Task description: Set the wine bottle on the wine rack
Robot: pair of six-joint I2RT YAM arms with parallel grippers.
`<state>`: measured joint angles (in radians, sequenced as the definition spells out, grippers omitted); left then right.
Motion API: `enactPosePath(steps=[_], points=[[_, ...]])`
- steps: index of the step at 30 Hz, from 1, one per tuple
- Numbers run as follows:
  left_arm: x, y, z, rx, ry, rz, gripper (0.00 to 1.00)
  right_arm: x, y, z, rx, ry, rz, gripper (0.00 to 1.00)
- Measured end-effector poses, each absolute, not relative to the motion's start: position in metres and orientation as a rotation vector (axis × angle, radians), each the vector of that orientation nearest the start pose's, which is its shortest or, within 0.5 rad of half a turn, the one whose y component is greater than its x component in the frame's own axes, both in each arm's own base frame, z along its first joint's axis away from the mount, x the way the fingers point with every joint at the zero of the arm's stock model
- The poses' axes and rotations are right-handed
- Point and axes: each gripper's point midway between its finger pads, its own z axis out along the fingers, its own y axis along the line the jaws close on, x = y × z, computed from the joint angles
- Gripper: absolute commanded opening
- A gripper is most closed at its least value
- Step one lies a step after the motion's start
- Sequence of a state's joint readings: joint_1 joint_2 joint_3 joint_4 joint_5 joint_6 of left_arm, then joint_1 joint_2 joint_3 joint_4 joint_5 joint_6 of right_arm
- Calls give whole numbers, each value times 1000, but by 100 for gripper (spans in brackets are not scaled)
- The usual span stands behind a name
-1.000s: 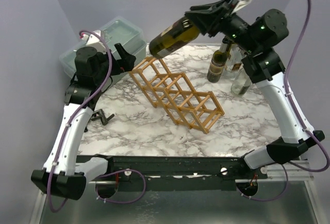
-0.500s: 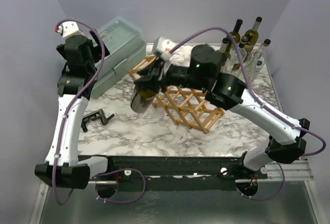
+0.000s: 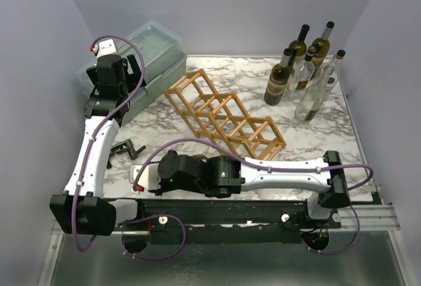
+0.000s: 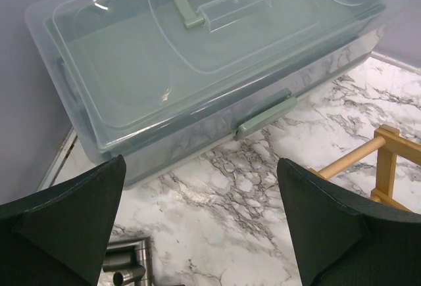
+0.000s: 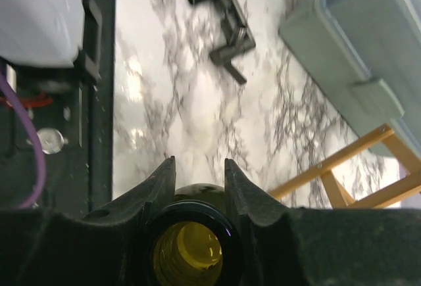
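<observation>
In the right wrist view my right gripper (image 5: 199, 167) is shut on the neck of a dark green wine bottle (image 5: 191, 253). Its open mouth faces the camera and its body points down toward the marble. From above, that gripper (image 3: 154, 177) lies low at the near left of the table, and the arm hides the bottle. The light wooden wine rack (image 3: 223, 118) runs diagonally across mid-table with no bottle in its cells, and its slats (image 5: 342, 167) show to the gripper's right. My left gripper (image 4: 200, 233) is open over bare marble beside the green box.
A clear-lidded green box (image 3: 145, 56) sits at the back left. Several other bottles (image 3: 302, 69) stand at the back right. A small black metal tool (image 3: 125, 149) lies near the left edge. The black base rail (image 5: 99, 102) runs close beside the right gripper.
The right arm swung the bottle from high above the rack's far end, down past it, to low at the near left. The left arm sank a little and drew back toward the green box.
</observation>
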<state>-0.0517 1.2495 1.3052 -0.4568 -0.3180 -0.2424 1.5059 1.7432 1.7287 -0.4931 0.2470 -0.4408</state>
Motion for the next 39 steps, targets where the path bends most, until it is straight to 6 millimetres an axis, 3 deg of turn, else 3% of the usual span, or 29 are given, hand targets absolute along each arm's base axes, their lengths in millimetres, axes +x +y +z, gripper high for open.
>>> enactPosePath(steps=[5, 13, 19, 30, 39], points=[[386, 22, 310, -381, 1894, 78, 99, 93, 485, 234, -1738, 1292, 215, 1], [389, 13, 306, -365, 1903, 12, 99, 104, 491, 212, -1764, 1243, 24, 1], [389, 8, 306, -356, 1906, -15, 99, 108, 494, 183, -1807, 1233, -109, 1], [387, 11, 311, -364, 1892, -15, 99, 120, 486, 182, -1774, 1217, -273, 1], [387, 11, 310, -365, 1893, -15, 99, 124, 476, 165, -1786, 1216, -341, 1]])
